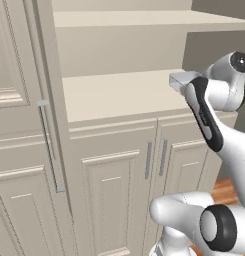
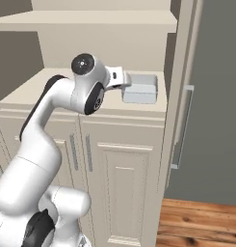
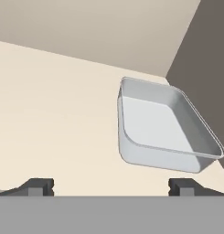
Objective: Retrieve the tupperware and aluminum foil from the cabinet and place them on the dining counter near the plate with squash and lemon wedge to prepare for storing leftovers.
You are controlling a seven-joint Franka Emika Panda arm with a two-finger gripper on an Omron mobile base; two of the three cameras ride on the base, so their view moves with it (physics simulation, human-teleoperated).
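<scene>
Reaching into the open cabinet (image 1: 119,165) with the end effector (image 3: 111,186) spread wide and gripping nothing, fingertips (image 3: 39,186) standing well apart in the hand view. Hovering just short of the tupperware (image 3: 161,125), not touching it. Sitting on the cream inner shelf (image 2: 52,89) at its right end, near the dark side wall, upright and holding nothing inside. Standing ajar on the left, the cabinet door with its long silver handle (image 1: 50,145).
</scene>
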